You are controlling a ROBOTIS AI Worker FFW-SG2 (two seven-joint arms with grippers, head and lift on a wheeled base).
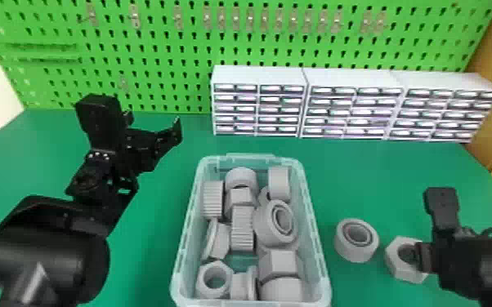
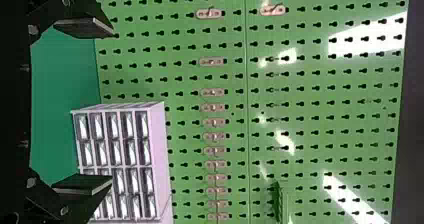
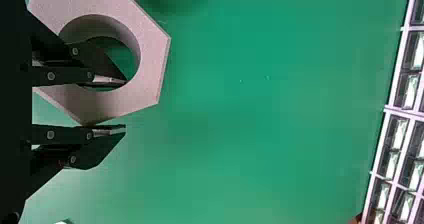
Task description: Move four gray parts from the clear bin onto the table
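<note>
Near the gray ring [image 1: 344, 248], the right hand [image 1: 423, 257] is part-open at the nut [image 1: 400, 271], grip unclear

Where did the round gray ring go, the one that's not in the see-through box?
In the head view, the round gray ring sits on the green table, just right of the clear bin, between it and the six-sided gray nut.
</note>
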